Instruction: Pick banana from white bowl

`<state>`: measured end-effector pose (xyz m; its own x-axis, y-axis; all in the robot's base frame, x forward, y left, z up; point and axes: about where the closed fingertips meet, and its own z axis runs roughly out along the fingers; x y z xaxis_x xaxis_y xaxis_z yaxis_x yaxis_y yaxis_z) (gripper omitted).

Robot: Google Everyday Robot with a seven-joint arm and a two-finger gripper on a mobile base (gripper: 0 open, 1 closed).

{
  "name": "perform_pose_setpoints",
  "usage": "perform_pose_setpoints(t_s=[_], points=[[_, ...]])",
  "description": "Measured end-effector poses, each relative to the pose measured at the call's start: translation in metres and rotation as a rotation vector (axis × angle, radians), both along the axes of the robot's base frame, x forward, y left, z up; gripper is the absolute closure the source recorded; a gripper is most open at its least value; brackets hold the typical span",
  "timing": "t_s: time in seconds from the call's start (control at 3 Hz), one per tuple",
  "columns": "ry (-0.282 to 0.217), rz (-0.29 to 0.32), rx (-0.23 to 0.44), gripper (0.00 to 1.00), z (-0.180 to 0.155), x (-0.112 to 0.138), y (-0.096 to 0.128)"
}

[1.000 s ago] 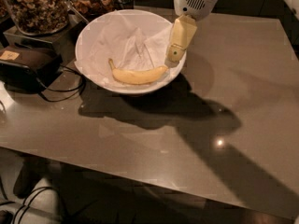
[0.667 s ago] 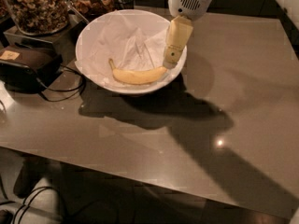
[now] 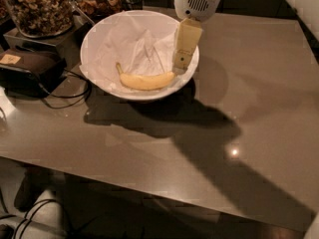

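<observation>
The banana (image 3: 145,80) is yellow and curved and lies in the front of the white bowl (image 3: 102,28), on crumpled white paper. Its thin stem points up at the left; its right end is under my gripper. The bowl stands at the back left of the brown table. My gripper (image 3: 182,59) hangs from its white wrist over the bowl's right rim, its cream finger reaching down to just above the banana's right end.
Two glass jars of nuts (image 3: 37,6) stand behind the bowl at the back left. A black device (image 3: 27,68) with cables (image 3: 65,98) lies left of the bowl. The table's front edge (image 3: 149,193) runs across the lower part of the view.
My gripper has moved a little to the left, further over the bowl and closer to the banana's right end. The banana and the bowl have not moved.
</observation>
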<state>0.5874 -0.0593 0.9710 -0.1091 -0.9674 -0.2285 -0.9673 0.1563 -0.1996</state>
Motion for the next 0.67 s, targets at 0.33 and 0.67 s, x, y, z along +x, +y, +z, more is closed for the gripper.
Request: perform_pose_setpoints(t_s=[0.33,0.67], points=[[-0.009,0.053,0.015,0.00,0.0004,0.0017,0.0157],[-0.012,0.085,0.023,0.00,0.0005,0.0021,0.0250]])
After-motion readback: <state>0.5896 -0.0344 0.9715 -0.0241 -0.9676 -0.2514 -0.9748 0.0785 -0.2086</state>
